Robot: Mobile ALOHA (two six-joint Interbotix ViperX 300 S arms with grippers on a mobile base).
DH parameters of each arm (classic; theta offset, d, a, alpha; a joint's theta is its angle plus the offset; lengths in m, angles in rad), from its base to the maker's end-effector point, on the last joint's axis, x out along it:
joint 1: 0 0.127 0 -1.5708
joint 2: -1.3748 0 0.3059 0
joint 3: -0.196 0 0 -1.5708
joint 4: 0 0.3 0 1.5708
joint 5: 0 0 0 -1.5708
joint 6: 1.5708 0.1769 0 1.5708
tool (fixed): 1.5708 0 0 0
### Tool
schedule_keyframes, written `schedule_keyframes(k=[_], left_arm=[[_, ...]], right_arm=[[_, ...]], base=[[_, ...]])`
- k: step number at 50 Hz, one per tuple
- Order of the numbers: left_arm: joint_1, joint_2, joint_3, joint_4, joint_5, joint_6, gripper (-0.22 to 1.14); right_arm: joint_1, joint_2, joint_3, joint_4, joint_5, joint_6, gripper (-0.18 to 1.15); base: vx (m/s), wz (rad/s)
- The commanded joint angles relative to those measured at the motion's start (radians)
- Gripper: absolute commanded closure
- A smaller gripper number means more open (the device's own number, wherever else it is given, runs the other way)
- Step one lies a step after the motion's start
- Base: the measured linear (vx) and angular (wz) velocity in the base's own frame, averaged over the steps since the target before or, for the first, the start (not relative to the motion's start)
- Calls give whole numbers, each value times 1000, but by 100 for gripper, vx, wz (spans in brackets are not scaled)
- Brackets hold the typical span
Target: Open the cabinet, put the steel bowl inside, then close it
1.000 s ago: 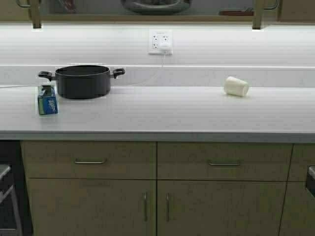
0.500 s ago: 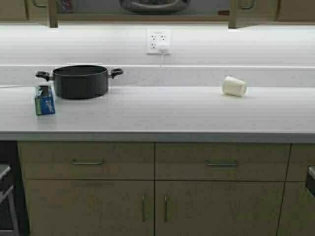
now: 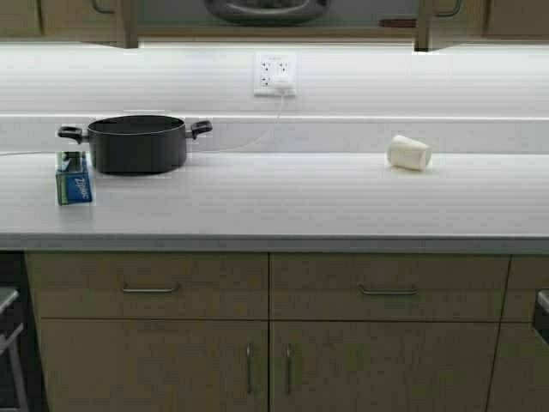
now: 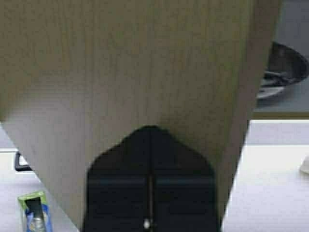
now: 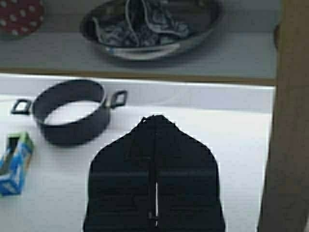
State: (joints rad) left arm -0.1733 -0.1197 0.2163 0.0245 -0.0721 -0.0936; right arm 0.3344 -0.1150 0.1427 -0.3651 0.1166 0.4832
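Note:
The steel bowl [image 3: 266, 9] sits inside the wall cabinet on the grey shelf, between the two open doors. It also shows in the right wrist view [image 5: 149, 26] and in the left wrist view [image 4: 286, 67]. The left door's edge [image 3: 129, 24] and the right door's edge [image 3: 422, 27] hang at the top of the high view. My left gripper [image 4: 150, 129] is shut and empty, with its tip at the tan face of the left door [image 4: 125, 63]. My right gripper [image 5: 155, 118] is shut and empty, beside the right door [image 5: 287, 121] and below the bowl. Neither gripper shows in the high view.
On the white counter [image 3: 283, 202] stand a black two-handled pot [image 3: 137, 143], a blue box [image 3: 74, 178] and a tipped white paper cup [image 3: 409, 153]. A wall outlet [image 3: 276, 73] has a plug and a cord. Base cabinets with drawers [image 3: 150, 287] are below.
The left door's edge has swung inward toward the bowl. The right door's edge stands further inward than a second ago. The scene has shifted slightly, so the robot has moved a little.

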Motion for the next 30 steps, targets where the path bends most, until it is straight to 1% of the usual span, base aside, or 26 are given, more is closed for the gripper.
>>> schedule_keyframes(k=[1,11,23,27,30], left_arm=[[-3,-46,15,3,-11,2,87],[-5,-115,107,3,-49,5,87],[-3,-133,175,11,-54,8,87],[-3,-130,186,11,-58,8,87],[-3,-130,192,11,-63,8,87]], right_arm=[[5,-66,9,3,11,-3,91],[23,-199,112,-6,25,-14,91],[21,-397,258,-18,63,-31,91],[2,-454,291,-41,100,-46,91],[-35,-483,310,-61,123,-58,91]], base=[[3,0],[3,-1],[1,-2],[1,0],[0,0]])
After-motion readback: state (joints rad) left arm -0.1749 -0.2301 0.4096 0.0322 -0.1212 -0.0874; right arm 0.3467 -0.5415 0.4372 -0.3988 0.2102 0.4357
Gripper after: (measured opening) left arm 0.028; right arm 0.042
